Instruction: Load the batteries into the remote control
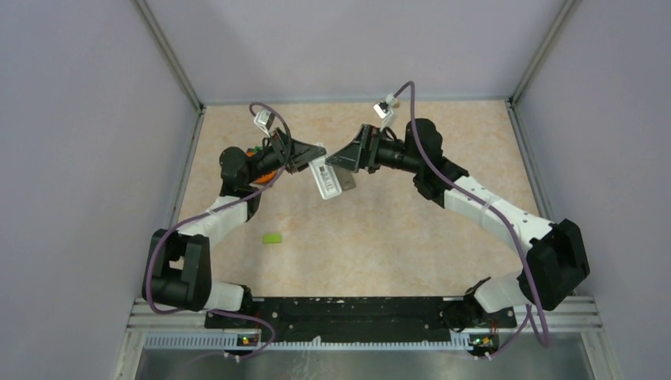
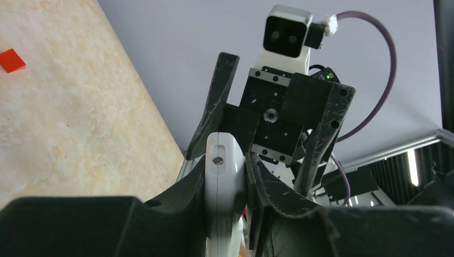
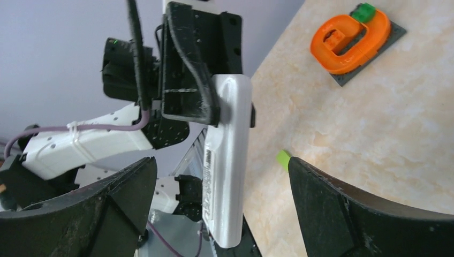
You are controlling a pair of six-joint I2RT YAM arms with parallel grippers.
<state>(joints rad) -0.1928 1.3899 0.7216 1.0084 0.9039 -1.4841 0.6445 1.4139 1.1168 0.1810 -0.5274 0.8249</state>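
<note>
**Remote in left grip, right jaws open around it**

Clamped by one end in left gripper (image 2: 225,176): remote (image 1: 328,180), up off the table (image 1: 411,237). Facing remote head-on with right gripper (image 3: 222,160), spread wide, one finger on either side of remote, touching neither. Long axis across the right closing line, so likely to pinch the narrow body if closed. Reads as a handover or a brace for loading. No batteries seen in any view, so can't place them. Green chip (image 1: 272,238) on table, near-left of remote.
</note>
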